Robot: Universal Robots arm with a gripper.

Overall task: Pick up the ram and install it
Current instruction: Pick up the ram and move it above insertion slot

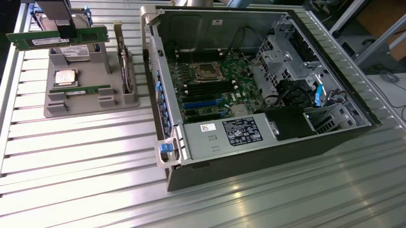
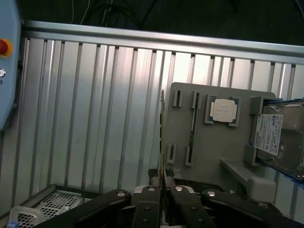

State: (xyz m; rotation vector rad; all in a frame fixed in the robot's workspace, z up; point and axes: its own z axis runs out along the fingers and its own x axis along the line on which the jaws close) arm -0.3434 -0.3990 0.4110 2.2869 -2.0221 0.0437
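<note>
I find the claw [image 1: 62,28] clamped on the ram [image 1: 32,42], held clear above the tray [image 1: 89,107] at the desk's [image 1: 76,156] far corner; pick done, install pending, needing square alignment over a motherboard [image 1: 203,90] slot.

Ribbed metal table [image 1: 82,161], pale grey, slats running crosswise. Glare patches on the slats toward the exterior view's lower middle. Off the table at the exterior view's right: slanted metal struts [image 1: 379,42], brown box [image 1: 381,14], loose cables [image 1: 388,76] on pale floor [image 1: 394,102]. Wrist view: dark space past the table's rail.
</note>
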